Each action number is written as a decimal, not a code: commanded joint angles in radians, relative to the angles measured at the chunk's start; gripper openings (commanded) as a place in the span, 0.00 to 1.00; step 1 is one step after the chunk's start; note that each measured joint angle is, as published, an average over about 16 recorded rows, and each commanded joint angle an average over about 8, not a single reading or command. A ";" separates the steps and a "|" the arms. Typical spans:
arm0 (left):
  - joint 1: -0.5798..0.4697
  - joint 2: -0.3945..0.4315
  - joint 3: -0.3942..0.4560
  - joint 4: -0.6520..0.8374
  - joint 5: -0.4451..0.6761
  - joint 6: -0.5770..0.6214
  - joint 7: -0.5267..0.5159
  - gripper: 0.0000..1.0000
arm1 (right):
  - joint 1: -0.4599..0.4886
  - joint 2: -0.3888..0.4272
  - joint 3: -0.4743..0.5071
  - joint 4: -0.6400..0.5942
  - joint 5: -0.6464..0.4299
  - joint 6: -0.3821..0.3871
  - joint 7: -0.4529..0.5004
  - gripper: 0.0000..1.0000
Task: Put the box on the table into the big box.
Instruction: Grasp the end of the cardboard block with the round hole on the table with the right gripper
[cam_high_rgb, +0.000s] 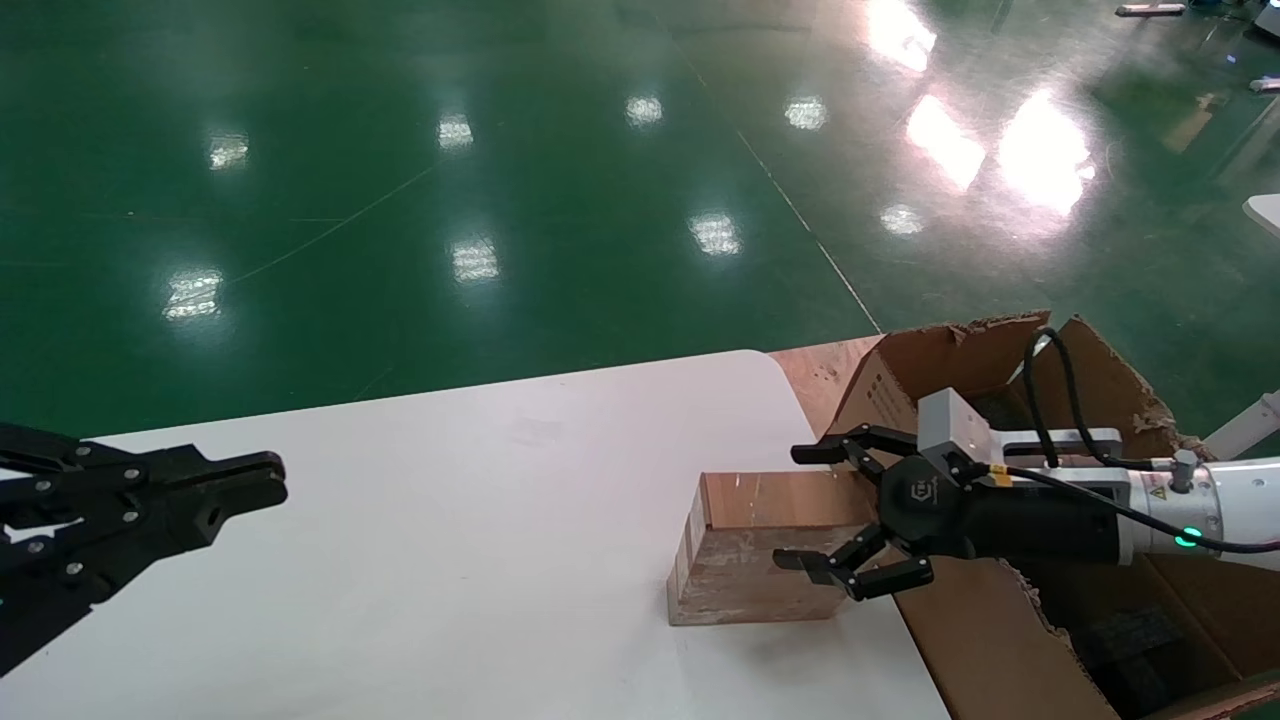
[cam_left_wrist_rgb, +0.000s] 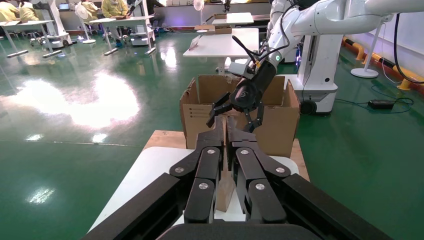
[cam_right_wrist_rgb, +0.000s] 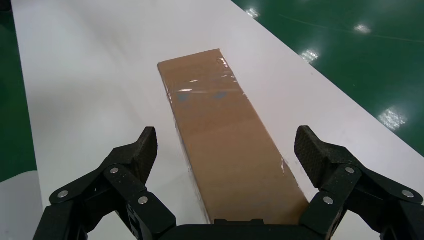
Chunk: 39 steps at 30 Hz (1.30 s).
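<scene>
We see our right gripper (cam_high_rgb: 812, 508) stretched leftward, fingers spread wide, our left gripper (cam_high_rgb: 262, 484) parked, fingers together.

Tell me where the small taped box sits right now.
In the head view, the small taped box lies on the white table at its right end, beside the big carton, between the open fingers of the right tool.

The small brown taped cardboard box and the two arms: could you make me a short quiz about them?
1. True or false: the right gripper has its fingers spread either side of the small brown taped cardboard box.
2. Where does that box rest? A) flat white table B) large torn brown carton
3. Fill in: the left gripper, idle at the table's far end, is ____.

Key: 1 true; 2 A; 3 shut
</scene>
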 joint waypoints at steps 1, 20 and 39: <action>0.000 0.000 0.000 0.000 0.000 0.000 0.000 0.00 | 0.006 -0.002 -0.011 0.001 0.003 0.000 0.000 1.00; 0.000 0.000 0.000 0.000 0.000 0.000 0.000 0.87 | 0.043 0.020 -0.098 0.021 0.045 0.000 0.000 1.00; 0.000 0.000 0.000 0.000 0.000 0.000 0.000 0.00 | 0.044 0.021 -0.098 0.021 0.047 0.000 0.000 0.00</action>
